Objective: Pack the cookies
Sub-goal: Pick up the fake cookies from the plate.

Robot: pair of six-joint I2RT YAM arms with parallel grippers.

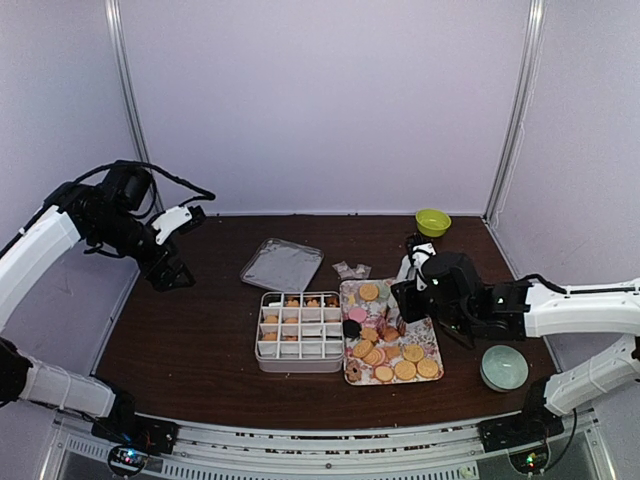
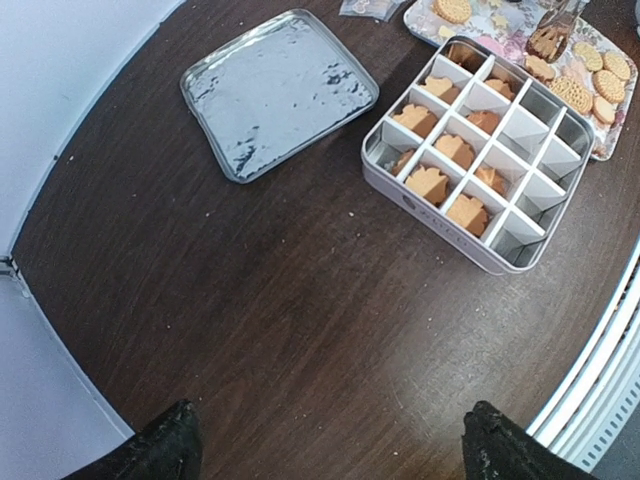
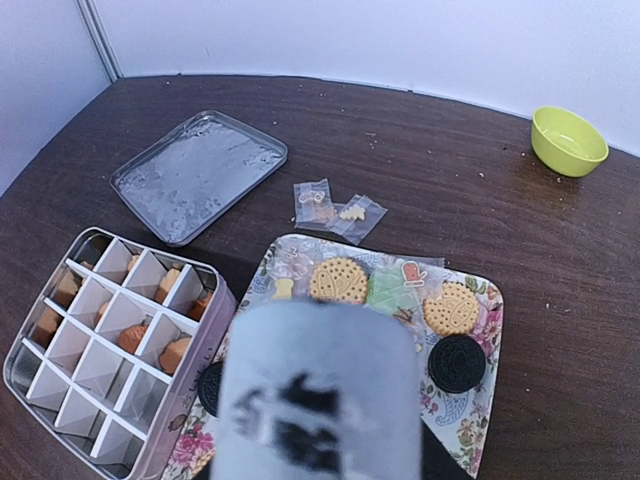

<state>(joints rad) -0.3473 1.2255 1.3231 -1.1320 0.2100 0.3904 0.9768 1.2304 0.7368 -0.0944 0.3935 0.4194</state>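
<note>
Several cookies [image 1: 400, 358], golden, pink and dark, lie on the floral tray [image 1: 437, 330]. Golden cookies [image 3: 338, 281] and a dark one [image 3: 458, 362] show in the right wrist view. Left of the tray stands a divided tin box [image 1: 262, 330] with orange biscuits [image 2: 455, 150] in some cells. My right gripper [image 1: 402, 298] hangs over the tray, shut on the tongs [image 3: 320, 390], whose blurred pale end hides the fingers. The tongs' metal tips [image 2: 553, 30] sit above the tray. My left gripper [image 2: 330, 452] is open and empty, raised at the far left [image 1: 172, 262].
The tin's lid [image 1: 282, 264] lies behind the box. Small clear packets [image 1: 352, 270] lie behind the tray. A green bowl [image 1: 432, 221] stands at the back right and a pale bowl [image 1: 503, 367] at the front right. White walls close in the table.
</note>
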